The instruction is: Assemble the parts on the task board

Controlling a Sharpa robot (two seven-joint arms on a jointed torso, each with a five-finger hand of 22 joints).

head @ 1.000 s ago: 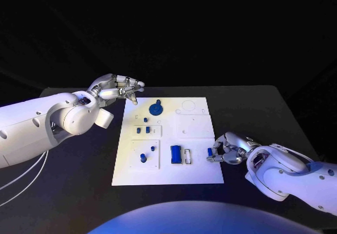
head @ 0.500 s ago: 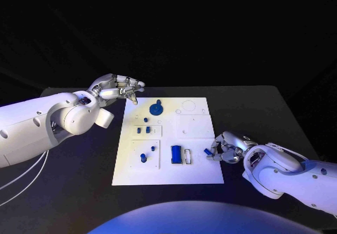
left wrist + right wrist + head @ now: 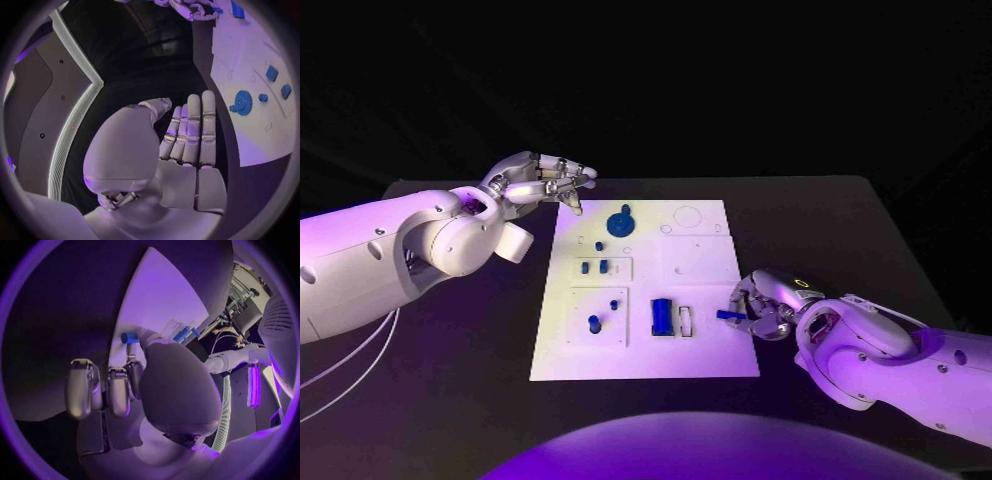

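Blue peg (image 3: 730, 314) sits pinched in the right hand's (image 3: 764, 304) fingertips, long axis pointing toward the white frame (image 3: 685, 319) just beyond them on the board (image 3: 707, 350). Left hand (image 3: 538, 180), fingers apart and holding nothing, hovers well apart off the board's far corner.

The worktop (image 3: 459, 400) lies bare to the left of the task board (image 3: 711, 360), and also along the board's lower edge. The right hand (image 3: 764, 303) sits at the board's right edge, pinching a small blue part (image 3: 730, 314) over it and blocking that side. The left hand (image 3: 538, 180) hangs at the board's upper left corner. The board's upper right quarter is open, with only shallow outlines. A blue disc (image 3: 620, 222), small pegs and a blue block (image 3: 662, 317) crowd its left and lower middle.
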